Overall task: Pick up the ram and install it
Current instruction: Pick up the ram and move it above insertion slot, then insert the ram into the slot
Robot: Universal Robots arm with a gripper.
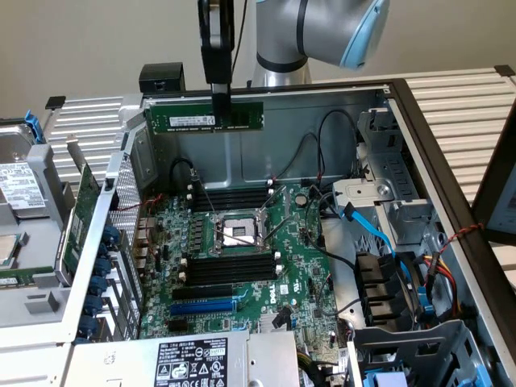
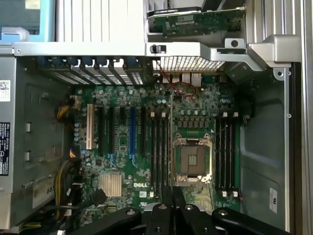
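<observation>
The ram, a long thin green stick with a white label, hangs level above the open computer case. My gripper is shut on its upper edge near the middle. Below it lies the green motherboard with its bare CPU socket and black memory slots on either side. In the wrist view my gripper looks straight down on the board. The ram shows edge-on as a thin line beside the CPU socket and between the black slot banks.
A green expansion card on a swung-out metal bracket stands at the exterior view's left. Blue cables and black wires run to the drive cage on the right. The power supply sits at the front. The case's back wall rises behind the ram.
</observation>
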